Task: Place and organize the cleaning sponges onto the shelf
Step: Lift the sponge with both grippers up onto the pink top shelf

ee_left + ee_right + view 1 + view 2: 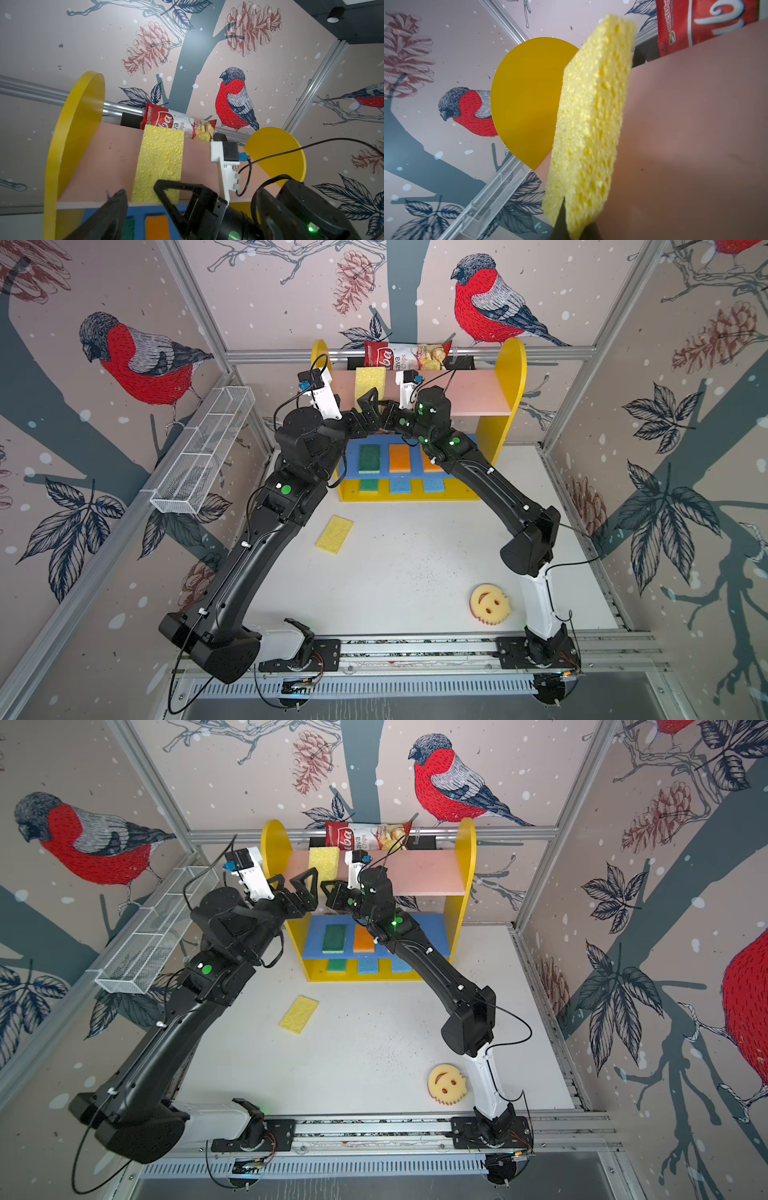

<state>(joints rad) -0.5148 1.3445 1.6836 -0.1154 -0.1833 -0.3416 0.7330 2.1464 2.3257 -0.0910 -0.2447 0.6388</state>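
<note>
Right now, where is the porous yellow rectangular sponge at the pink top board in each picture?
Top view: porous yellow sponge, upper middle.
Top view: sponge, upper middle.
Left wrist: sponge, centre.
Right wrist: sponge, centre, close up.
Shared landmark: red-and-white chips bag.

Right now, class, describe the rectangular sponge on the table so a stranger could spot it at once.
Find the yellow-sided shelf at the back of the white table. In front of its left end, a yellow sponge lies flat on the table. Unlike the round smiley sponge, it is rectangular.
</note>
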